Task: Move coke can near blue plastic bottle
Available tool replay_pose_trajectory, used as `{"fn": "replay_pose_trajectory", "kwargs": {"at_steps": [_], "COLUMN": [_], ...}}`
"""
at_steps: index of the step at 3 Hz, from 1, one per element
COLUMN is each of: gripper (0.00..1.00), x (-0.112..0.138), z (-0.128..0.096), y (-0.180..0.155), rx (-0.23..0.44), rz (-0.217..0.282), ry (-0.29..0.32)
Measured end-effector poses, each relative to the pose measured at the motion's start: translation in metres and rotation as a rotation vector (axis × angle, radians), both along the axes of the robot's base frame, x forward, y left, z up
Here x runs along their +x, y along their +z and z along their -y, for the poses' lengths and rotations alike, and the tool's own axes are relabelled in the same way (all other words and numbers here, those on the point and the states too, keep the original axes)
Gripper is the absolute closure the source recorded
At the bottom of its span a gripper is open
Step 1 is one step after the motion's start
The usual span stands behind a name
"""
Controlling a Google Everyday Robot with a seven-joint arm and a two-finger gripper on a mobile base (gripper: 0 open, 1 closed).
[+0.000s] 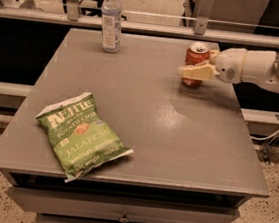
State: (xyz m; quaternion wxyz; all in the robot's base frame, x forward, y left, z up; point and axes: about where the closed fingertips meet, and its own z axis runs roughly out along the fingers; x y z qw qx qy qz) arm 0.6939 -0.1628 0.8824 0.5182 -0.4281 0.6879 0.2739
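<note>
**One can, one bottle, one chip bag**

One coke can [197, 54] stood upright toward the right rear of the grey table [186, 139]. The gripper [194, 67] reached in from the right, its pale fingers closed on the can's lower half. One blue plastic bottle [111, 22] stood well apart at the left rear. One green Kettle jalapeño chip bag [82, 134] lay front left, off the line between them.

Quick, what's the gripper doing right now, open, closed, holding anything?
Gripper: closed on the coke can, which stands upright at the far right of the table.
</note>
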Motion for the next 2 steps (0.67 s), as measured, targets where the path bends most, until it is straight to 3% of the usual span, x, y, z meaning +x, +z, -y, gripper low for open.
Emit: {"fn": "replay_pose_trajectory", "kwargs": {"at_steps": [2], "gripper": [1.0], "x": [0.062], "z": [-0.106], "y": [0.017], "rx": [0.056], "rz": [0.092], "ry": [0.09]}}
